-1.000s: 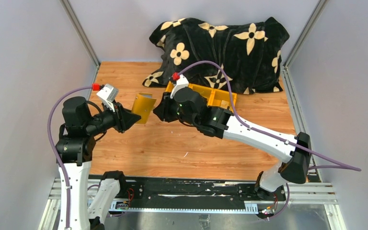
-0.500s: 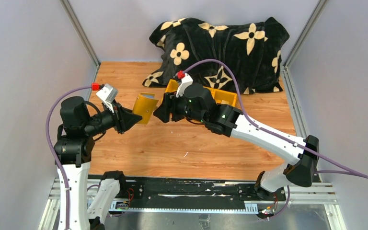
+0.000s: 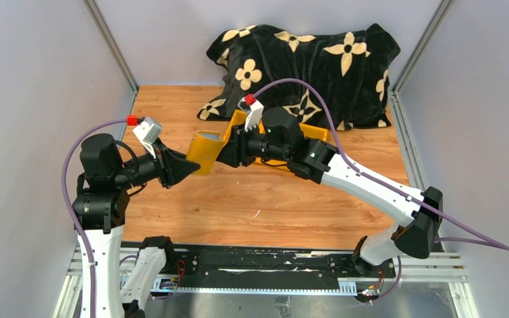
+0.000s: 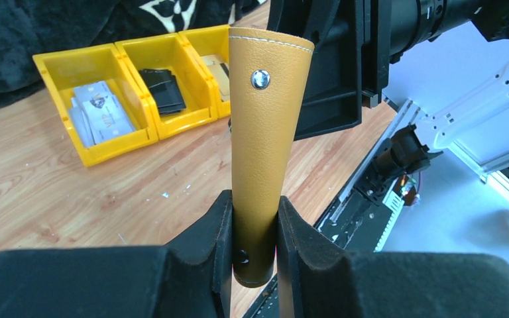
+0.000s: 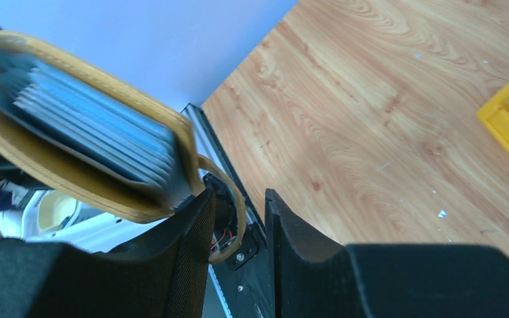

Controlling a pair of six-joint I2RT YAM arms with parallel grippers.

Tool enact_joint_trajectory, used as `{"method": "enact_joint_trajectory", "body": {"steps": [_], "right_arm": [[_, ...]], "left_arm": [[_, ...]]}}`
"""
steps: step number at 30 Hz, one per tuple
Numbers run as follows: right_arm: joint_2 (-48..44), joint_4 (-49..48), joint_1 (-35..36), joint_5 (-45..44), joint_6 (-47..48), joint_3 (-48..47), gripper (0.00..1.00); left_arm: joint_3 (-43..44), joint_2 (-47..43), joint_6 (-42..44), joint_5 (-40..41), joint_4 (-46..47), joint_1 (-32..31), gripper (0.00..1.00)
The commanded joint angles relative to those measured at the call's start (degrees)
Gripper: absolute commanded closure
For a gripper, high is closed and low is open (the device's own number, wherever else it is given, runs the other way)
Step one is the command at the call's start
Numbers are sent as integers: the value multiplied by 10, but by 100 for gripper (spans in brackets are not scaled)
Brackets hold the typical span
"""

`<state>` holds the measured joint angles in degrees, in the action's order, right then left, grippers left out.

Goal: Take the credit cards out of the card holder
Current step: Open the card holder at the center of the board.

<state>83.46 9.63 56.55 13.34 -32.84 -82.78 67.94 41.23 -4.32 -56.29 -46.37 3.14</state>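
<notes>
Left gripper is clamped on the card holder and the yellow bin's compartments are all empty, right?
The left gripper is clamped on the card holder, but the yellow bin is not empty: left wrist view shows pale cards and a black pouch inside.

Laboratory robot test cell. Enclosed on the left, right and far sides by plain grey panels point(image 3: 33, 79) framed with aluminium profile posts point(image 3: 110, 43). Fitted with a wood-laminate tabletop point(image 3: 252, 192) and, at the near edge, a black slotted mounting rail point(image 3: 258, 271) carrying two white robot arms point(image 3: 364, 184). Wired with exposed purple cables point(image 3: 290, 80) running along the arms. Stocked at the far side with a yellow three-compartment bin point(image 4: 116, 147) and a flower-patterned black blanket point(image 3: 318, 63).
</notes>
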Motion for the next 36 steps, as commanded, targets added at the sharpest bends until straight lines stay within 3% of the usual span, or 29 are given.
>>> {"method": "enact_joint_trajectory", "body": {"steps": [1,4,7,9,10,13,16,23,27,32,36], "right_arm": [[3,-21,-8,73,20,-4,63],[1,-20,-17,80,22,-2,65],[-8,-17,-31,80,23,3,83],[-21,-6,-35,62,38,2,94],[-31,4,-35,52,49,-3,99],[-46,40,-34,29,91,-25,100],[-61,75,-25,-1,143,-45,100],[-56,158,48,-131,260,-95,100],[-28,180,95,-252,282,-128,100],[78,258,161,-461,272,-250,100],[161,317,197,-544,253,-375,100]], "left_arm": [[19,-5,-13,-40,18,-2,91],[20,-6,-17,-57,18,-2,92],[20,-9,-17,-62,19,-1,91],[17,-11,-13,-56,19,-2,84],[13,-13,-9,-49,19,-2,71],[6,-21,7,-1,19,-2,24],[5,-27,23,51,18,-2,1],[-3,-33,25,67,18,-2,0],[-16,-38,16,57,18,-1,0],[-34,-53,12,38,19,-2,0],[-46,-76,23,19,19,-1,0]]}}
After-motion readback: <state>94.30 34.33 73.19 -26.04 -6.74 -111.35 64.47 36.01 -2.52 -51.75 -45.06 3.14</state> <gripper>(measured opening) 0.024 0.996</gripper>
